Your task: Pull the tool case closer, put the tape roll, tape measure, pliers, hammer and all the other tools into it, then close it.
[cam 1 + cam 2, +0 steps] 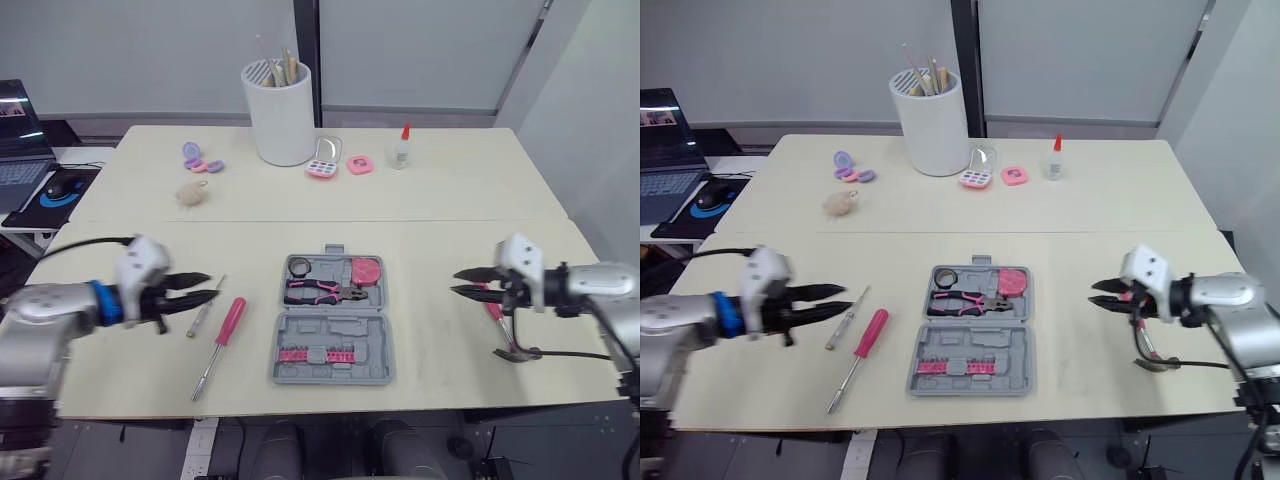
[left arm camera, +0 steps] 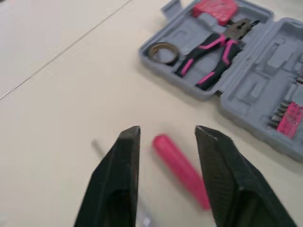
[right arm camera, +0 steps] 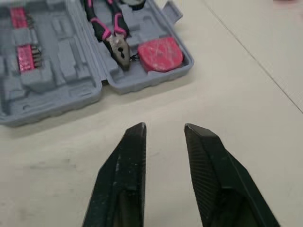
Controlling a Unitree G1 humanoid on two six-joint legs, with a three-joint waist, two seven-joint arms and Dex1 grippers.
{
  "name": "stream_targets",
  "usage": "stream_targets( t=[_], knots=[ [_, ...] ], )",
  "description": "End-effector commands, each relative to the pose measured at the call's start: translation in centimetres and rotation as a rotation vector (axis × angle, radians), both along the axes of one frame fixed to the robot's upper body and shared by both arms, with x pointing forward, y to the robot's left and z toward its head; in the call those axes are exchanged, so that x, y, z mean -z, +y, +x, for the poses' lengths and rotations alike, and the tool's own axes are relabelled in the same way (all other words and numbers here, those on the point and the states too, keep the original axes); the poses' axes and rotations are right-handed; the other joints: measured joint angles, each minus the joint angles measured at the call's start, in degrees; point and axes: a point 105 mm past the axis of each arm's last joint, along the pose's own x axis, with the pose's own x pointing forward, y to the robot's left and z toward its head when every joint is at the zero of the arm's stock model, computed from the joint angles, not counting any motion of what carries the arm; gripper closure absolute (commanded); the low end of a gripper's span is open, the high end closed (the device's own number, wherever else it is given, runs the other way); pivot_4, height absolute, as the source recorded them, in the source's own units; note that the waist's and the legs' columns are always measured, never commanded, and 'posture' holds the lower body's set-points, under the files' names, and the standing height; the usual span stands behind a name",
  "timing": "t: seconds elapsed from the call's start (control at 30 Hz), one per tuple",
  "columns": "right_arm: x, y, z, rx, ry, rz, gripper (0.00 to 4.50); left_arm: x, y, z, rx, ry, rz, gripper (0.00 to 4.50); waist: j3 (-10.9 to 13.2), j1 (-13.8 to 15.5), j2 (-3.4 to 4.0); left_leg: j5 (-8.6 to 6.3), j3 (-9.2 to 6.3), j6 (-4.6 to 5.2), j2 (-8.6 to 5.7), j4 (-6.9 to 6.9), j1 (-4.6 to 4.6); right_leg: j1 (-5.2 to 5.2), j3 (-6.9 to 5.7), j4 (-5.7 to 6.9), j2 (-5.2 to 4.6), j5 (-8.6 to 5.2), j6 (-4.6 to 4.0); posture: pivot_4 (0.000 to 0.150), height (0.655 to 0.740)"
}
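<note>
Hovering released, the left gripper (image 1: 212, 287) faces a pink-handled steel screwdriver (image 1: 229, 325): light, stiff, probably slick; grasp its handle. Right gripper (image 1: 457, 281) likewise released.

A grey tool case (image 1: 335, 328) lies open flat at the bench's near middle, holding a tape roll (image 1: 298, 266), pink tape measure (image 1: 366, 270), pliers (image 1: 320, 292) and pink bits (image 1: 318, 354). A pink-handled screwdriver (image 1: 229, 325) and a slimmer screwdriver (image 1: 203, 317) lie left of it. The hammer (image 1: 518, 352) lies well to its right.
</note>
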Motion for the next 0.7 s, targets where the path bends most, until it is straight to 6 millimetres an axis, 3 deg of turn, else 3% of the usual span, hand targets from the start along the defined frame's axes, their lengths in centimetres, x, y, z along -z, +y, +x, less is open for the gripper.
stream_targets(
  t=[0.03, 0.17, 0.23, 0.27, 0.47, 0.7],
  knots=[
    [-3.0, -2.9, -1.2, 0.064, 0.006, 0.011, 1.98, -2.5, 3.8, -1.3, -0.084, 0.02, -0.03, 1.32, 0.1, 0.1, 0.08, 0.0, 0.04, 0.0, -0.02, -0.01, 0.0, 0.0, 0.0, -0.05, -0.05, 0.0, 0.0, 0.15, 0.74],
    [-2.7, -5.5, -2.7, 0.138, 0.069, -0.035, 1.01, -2.7, 6.0, -1.9, -0.145, 0.042, -0.019, 0.1, 0.0, 0.5, 0.07, -0.01, 0.03, 0.01, -0.04, -0.04, -0.03, 0.01, -0.05, -0.14, -0.11, -0.02, 0.0, 0.15, 0.74],
    [-2.7, -6.4, -2.4, 0.19, 0.046, -0.019, 0.23, -2.6, 6.4, -1.6, -0.17, 0.032, -0.03, 0.0, 0.1, 0.4, 0.08, -0.01, 0.07, 0.01, -0.06, -0.04, -0.03, 0.01, -0.01, -0.14, -0.14, -0.01, 0.0, 0.15, 0.74],
    [-2.7, -6.9, -2.1, 0.226, 0.03, -0.002, 0.06, -2.5, 6.7, -1.5, -0.183, 0.028, -0.026, 0.0, 0.1, 0.3, 0.08, -0.01, 0.09, 0.01, -0.05, -0.03, -0.05, -0.02, 0.0, -0.13, -0.14, -0.01, 0.0, 0.15, 0.74],
    [-1.6, -8.5, -2.4, 0.288, 0.043, 0.007, 0.06, -0.7, 7.2, -1.8, -0.173, 0.06, 0.058, 0.0, 0.1, 0.0, 0.09, -0.01, 0.2, 0.01, -0.02, -0.08, -0.05, -0.1, 0.07, -0.11, -0.12, -0.01, 0.01, 0.15, 0.74],
    [-1.6, -9.1, -1.9, 0.321, 0.005, -0.011, 0.06, -1.4, 6.9, -0.9, -0.184, -0.004, 0.056, 0.0, 0.1, 0.1, 0.09, 0.0, 0.2, 0.01, 0.0, -0.03, -0.36, -0.38, 0.06, -0.06, -0.09, 0.01, 0.02, 0.15, 0.74]
  ],
)
